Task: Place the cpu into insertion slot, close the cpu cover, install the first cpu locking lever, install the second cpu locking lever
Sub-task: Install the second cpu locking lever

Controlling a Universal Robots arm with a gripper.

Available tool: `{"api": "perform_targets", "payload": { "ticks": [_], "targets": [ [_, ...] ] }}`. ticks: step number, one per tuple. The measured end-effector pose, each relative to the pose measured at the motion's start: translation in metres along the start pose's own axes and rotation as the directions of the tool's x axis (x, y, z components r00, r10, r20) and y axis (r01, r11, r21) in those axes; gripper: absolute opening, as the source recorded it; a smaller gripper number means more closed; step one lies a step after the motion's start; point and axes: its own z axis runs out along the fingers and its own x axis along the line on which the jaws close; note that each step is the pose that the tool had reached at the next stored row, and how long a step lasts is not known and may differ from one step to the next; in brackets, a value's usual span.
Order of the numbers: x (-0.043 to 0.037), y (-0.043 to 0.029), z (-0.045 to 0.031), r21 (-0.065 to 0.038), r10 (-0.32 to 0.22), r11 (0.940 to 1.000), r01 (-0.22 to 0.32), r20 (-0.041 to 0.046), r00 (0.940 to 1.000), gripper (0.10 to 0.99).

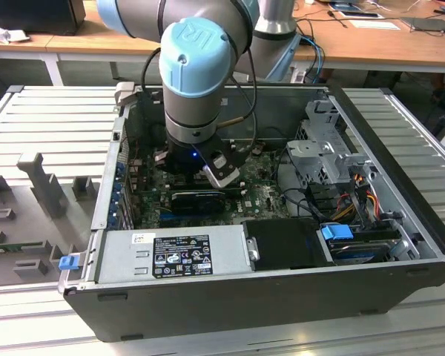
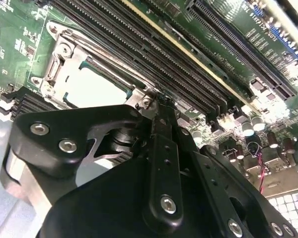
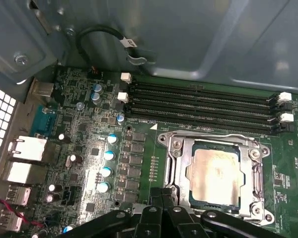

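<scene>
The cpu (image 3: 214,171), a pale silvery square, lies in the insertion slot (image 3: 175,144) on the green board. The cpu cover (image 3: 182,166), a metal frame, lies flat around it. A thin lever rod (image 3: 208,136) runs along the socket's side by the memory slots. My gripper (image 3: 162,192) stands just off the socket's edge with its black fingers pressed together and nothing between them. In the second wrist view the gripper (image 2: 160,101) points at a corner of the cover (image 2: 139,96), beside the cpu (image 2: 94,88). In the exterior view the arm's wrist (image 1: 196,111) reaches down into the computer case (image 1: 230,297).
Long black memory slots (image 3: 198,104) run beside the socket. Blue-topped capacitors (image 3: 107,171) and silver rear ports (image 3: 22,148) stand on the board. A black cable (image 3: 104,34) hangs off the case wall. Power supply (image 1: 174,256), graphics card (image 1: 196,199) and drive cage (image 1: 326,148) crowd the case.
</scene>
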Motion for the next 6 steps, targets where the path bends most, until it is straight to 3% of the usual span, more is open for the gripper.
{"api": "perform_targets", "payload": {
  "ticks": [1,3,6],
  "targets": [
    [0.0001,0.0011,-0.0034,-0.001,0.000,1.0000,0.000,0.0001,1.0000,0.106],
    [-0.0001,0.0064,-0.0183,0.000,0.000,1.0000,0.000,0.0001,1.0000,0.106],
    [-0.0001,0.0080,-0.0232,0.000,0.000,1.0000,0.000,0.0000,1.0000,0.106]
  ]
}}
